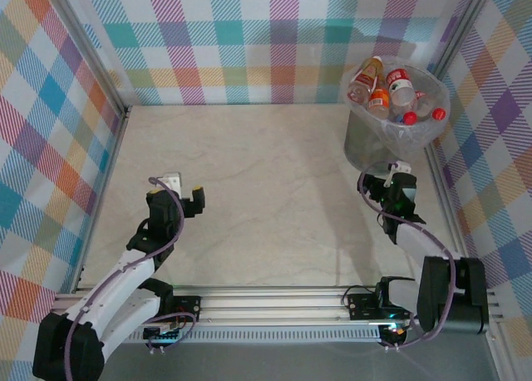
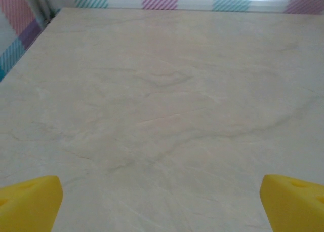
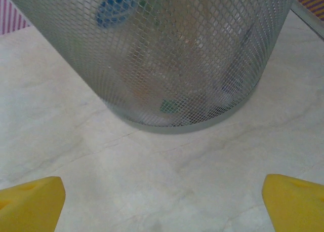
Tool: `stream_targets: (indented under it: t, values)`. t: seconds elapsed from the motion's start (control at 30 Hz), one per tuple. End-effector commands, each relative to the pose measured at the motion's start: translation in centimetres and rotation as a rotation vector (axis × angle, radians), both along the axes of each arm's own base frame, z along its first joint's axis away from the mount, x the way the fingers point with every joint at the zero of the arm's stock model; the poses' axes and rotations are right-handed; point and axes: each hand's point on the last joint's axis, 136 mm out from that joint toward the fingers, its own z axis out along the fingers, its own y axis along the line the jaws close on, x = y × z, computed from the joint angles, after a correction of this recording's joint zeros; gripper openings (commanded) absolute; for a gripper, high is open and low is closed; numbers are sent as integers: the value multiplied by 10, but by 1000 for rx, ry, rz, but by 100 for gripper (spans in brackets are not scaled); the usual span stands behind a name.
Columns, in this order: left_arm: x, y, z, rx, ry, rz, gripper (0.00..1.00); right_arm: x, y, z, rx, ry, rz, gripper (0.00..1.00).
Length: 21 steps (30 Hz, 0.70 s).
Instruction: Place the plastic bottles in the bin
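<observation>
Desk (image 1: 266, 190): pale marbled top, bare between my two arms; I make out no bottle lying on it
Bin (image 1: 359, 144): far right corner, standing upright on the desk, its clear bag folded over the rim
Plastic bottles (image 1: 389, 86): heaped inside the bin, red and orange labels and red caps up at the mouth, one neck leaning above the rim
Left tool (image 1: 184, 191): low over the left side of the desk, well apart from the bin, yellow fingers (image 2: 30, 201) spread wide with nothing between them
Right tool (image 1: 396, 171): just beside the near wall of the bin, not touching it, fingers (image 3: 293, 199) apart and empty
Step in hand: by my judgement the last bottle is in and the task is as good as finished
Next move: a check of the desk for any stray, then drawing both arms back towards their bases, my right one clear of the bin wall
Overhead view: gives me the open mouth and the caps on top
Right wrist view: gives me the bin (image 3: 167, 54) as grey mesh down to its foot on the desk, with a blue patch and dim coloured shapes behind the mesh
Left wrist view: gives me bare desk running to the striped back wall
</observation>
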Motion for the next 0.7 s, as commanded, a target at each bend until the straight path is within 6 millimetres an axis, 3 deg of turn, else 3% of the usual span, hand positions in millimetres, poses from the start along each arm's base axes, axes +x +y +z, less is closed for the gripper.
stream_targets:
  t: [0.0,0.1,0.27,0.47,0.67]
  values:
    - [14,6,13,-32,-109,7,100,16,-4,15,-63,-122,5,100]
    - [21,13,4,-3,-103,29,100,26,0,11,-49,-150,29,100]
    - [37,8,-13,30,-96,-14,100,31,11,3,-52,-142,88,100]
    - [48,9,-27,19,-126,-37,100,40,46,-16,-131,-144,243,100]
    - [59,15,-31,-14,-153,-48,100,40,41,-16,-131,-129,214,100]
